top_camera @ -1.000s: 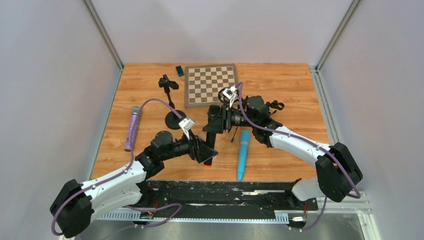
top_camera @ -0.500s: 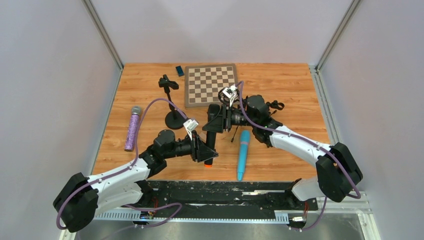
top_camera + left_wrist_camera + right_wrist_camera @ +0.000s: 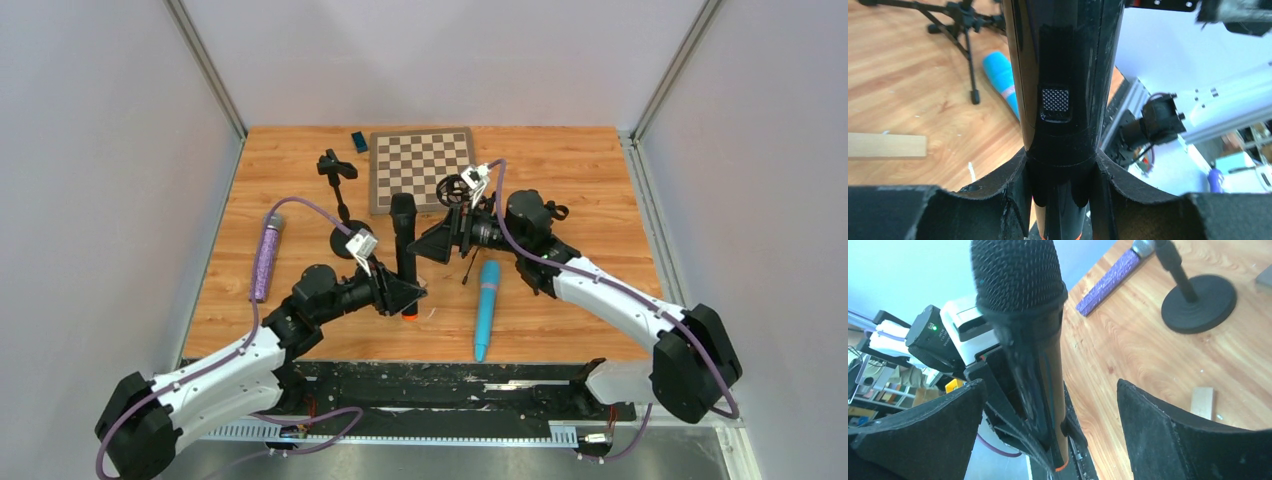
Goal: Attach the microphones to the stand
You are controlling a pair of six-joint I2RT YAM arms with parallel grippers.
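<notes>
black mic [image 3: 403, 240]: roughly upright, lower end mostly hidden by fingers, orange tip barely seen
left gripper [image 3: 405, 296]: clamped on the black mic
right gripper [image 3: 428, 245]: spread wide beside the handle, not touching
blue mic [image 3: 486, 305]: laid flat just beside
writing: none can be read

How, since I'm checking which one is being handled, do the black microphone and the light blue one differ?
The black microphone is clamped near its orange end in the left gripper; the light blue microphone is untouched. The black one stands head up; the blue one lies flat on the table. Both are handheld stick microphones, and neither is mounted yet.
</notes>
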